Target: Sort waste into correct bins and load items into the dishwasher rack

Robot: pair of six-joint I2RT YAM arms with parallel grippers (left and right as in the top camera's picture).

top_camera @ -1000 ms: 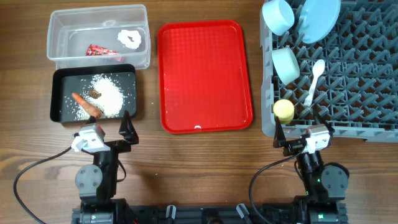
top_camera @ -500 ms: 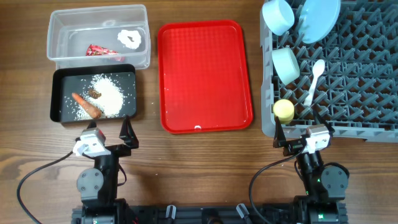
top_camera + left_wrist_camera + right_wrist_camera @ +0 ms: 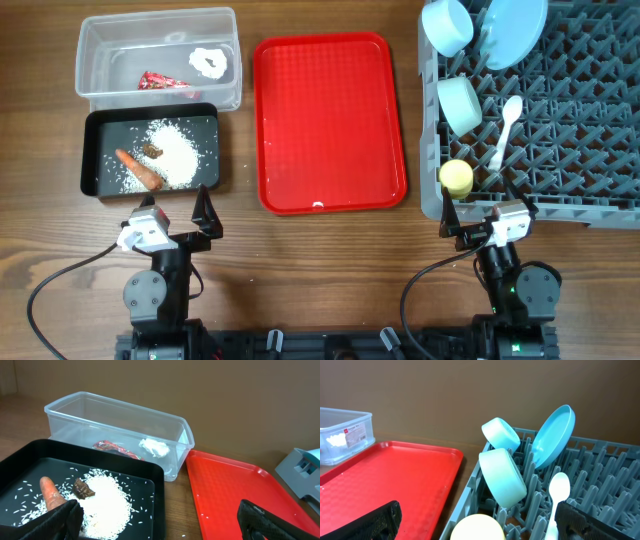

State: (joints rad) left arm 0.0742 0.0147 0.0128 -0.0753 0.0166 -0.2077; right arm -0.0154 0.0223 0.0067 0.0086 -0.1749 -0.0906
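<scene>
Hovering over the near edge of the wooden desk, the left gripper has its jaws spread wide with nothing between them, and the right gripper is likewise released and empty, just at the near rim of the large square grey plastic rack with upright pegs

Just beyond the left gripper lies the shallow glossy black rectangular tub. Inside it a heap of white rice grains spreads across the middle, a small brown food lump sits on the heap's left side, and an orange carrot-like piece lies at the near left, touching the rice. Behind it, touching its far wall, stands the clear plastic rectangular tub, holding a red wrapper at its near side and a crumpled white tissue further right. A flat red plastic tray lies between the tubs and the rack

In the rack, a small yellow cup sits nearest, at the left edge. A white plastic spoon lies among the pegs to its right. Beyond the cup a mint-green bowl leans on edge, then a light-blue bowl at the far left corner, with a large light-blue plate propped upright beside it
</scene>
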